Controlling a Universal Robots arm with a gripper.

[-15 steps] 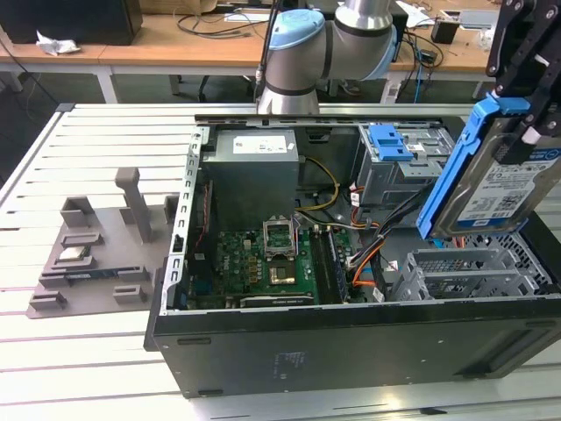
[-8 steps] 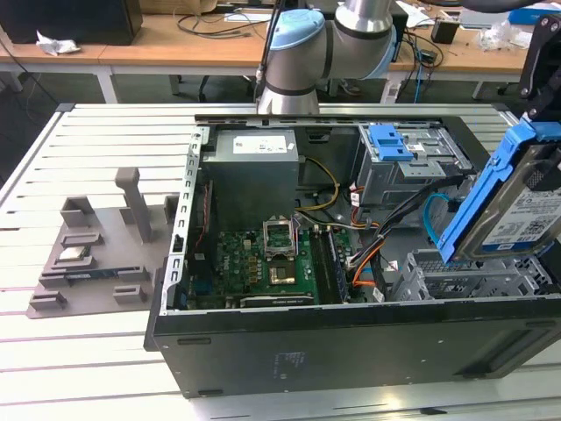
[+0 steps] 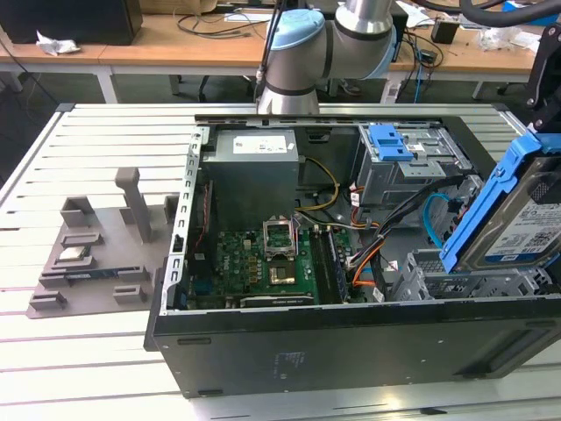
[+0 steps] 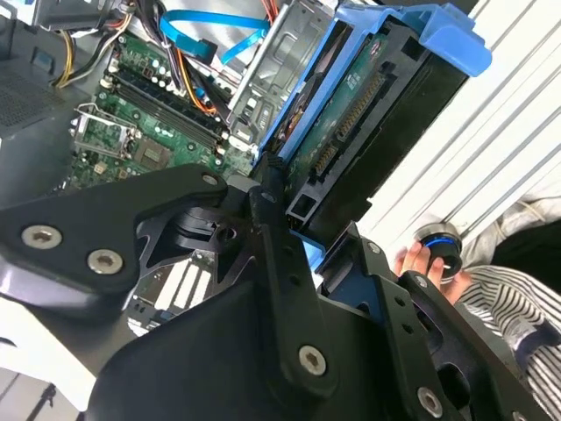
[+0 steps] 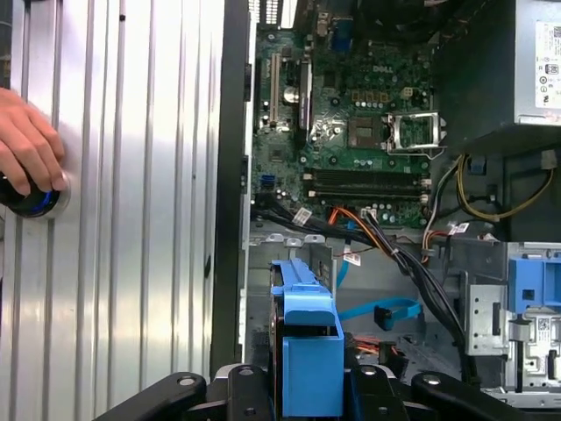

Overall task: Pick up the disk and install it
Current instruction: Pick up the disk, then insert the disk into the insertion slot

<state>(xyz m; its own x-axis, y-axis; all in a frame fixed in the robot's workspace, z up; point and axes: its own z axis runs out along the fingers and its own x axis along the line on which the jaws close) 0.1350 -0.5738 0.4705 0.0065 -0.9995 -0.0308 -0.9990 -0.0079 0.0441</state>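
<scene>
Tilted disk (image 3: 526,219) is held at exterior view's right edge, seemingly just above drive cage (image 3: 438,274) of open case (image 3: 351,351). Gripper (image 5: 304,384) is clamped on blue bracket (image 5: 307,338). Judged stiff, fairly heavy, shock-sensitive. Bracket sides best gripped, connector spared.

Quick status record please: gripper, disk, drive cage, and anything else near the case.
gripper: shut on the blue bracket of the disk
disk: held tilted above the drive cage, at the exterior view's right; not yet seated
case: open, motherboard exposed, lying on its side on the slatted table
person: a hand rests on a round knob on the table beside the case
</scene>
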